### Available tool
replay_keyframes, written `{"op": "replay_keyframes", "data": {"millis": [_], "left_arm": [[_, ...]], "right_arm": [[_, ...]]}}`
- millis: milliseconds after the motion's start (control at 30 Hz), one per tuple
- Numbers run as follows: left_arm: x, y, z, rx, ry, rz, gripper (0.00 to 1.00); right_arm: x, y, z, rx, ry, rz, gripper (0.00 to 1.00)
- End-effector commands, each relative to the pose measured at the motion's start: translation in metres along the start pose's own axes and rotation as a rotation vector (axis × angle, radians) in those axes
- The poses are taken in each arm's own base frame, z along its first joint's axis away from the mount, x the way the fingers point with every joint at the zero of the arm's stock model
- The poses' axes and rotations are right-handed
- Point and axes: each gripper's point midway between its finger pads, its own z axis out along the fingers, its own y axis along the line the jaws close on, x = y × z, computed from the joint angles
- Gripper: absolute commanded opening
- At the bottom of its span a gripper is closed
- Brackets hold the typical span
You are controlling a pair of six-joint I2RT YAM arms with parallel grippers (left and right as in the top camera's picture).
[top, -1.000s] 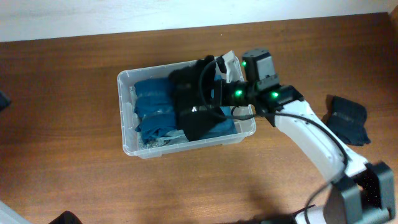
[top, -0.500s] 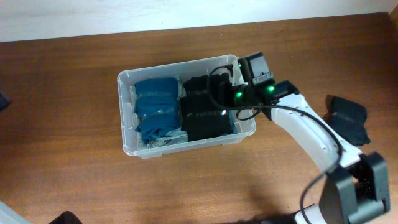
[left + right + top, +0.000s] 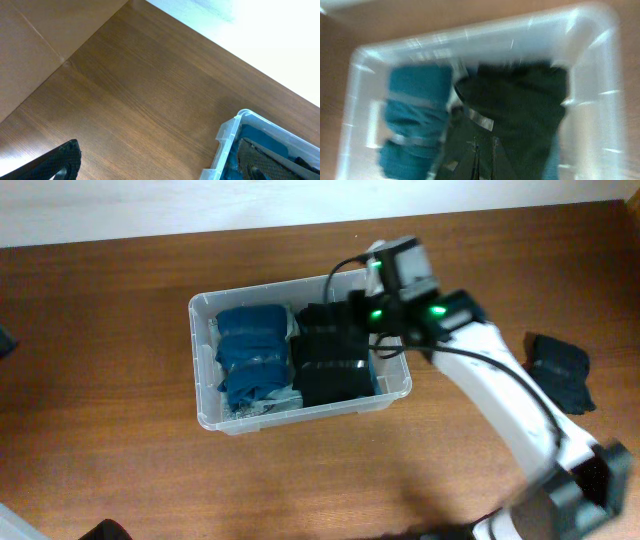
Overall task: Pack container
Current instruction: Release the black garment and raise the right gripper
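overhead top-down, wrists near, container [image 3: 203,360] shared

**A robot test bench in a plain indoor room**

The place looks like a robotics lab or test station rather than a home. A white robot arm [image 3: 500,395] with lit green lamps and a loose black cable reaches over a brown wooden table [image 3: 120,330], which is set against a plain white wall [image 3: 200,205]. On the wood stand a clear plastic container [image 3: 193,360] of folded clothes [image 3: 250,350] and, well apart from it, a dark cloth [image 3: 560,370].
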Motion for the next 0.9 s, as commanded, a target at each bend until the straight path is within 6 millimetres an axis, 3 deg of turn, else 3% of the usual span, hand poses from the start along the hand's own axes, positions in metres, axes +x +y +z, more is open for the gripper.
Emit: {"op": "replay_keyframes", "data": {"millis": [0,67,133,233,300,433,633,667,733,867], "left_arm": [[-0.001,0.001,0.0,0.0,-0.003,-0.009,1.0],[-0.001,0.001,0.0,0.0,-0.003,-0.009,1.0],[-0.001,0.001,0.0,0.0,-0.003,-0.009,1.0],[-0.001,0.001,0.0,0.0,-0.003,-0.009,1.0],[-0.001,0.001,0.0,0.0,-0.003,-0.009,1.0],[-0.001,0.001,0.0,0.0,-0.003,-0.009,1.0],[-0.001,0.001,0.0,0.0,-0.003,-0.009,1.0],[-0.001,0.001,0.0,0.0,-0.003,-0.009,1.0],[-0.001,0.001,0.0,0.0,-0.003,-0.009,1.0],[-0.001,0.001,0.0,0.0,-0.003,-0.009,1.0]], "right_arm": [[0.041,-0.019,0.068,0.127,0.151,-0.004,0.04],[0.068,-0.044,0.111,0.224,0.236,-0.01,0.04],[0.082,-0.058,0.129,0.265,0.284,-0.007,0.09],[0.088,-0.066,0.133,0.283,0.312,0.0,0.14],[0.078,-0.061,0.123,0.276,0.291,0.001,0.19],[0.033,-0.036,0.08,0.228,0.205,-0.054,0.3],[-0.037,-0.007,-0.027,0.184,0.001,-0.032,0.72],[-0.053,-0.013,-0.059,0.18,-0.066,0.015,0.82],[-0.063,-0.03,-0.092,0.193,-0.128,0.096,0.88],[-0.068,-0.091,-0.148,0.283,-0.2,0.253,0.94]]}}
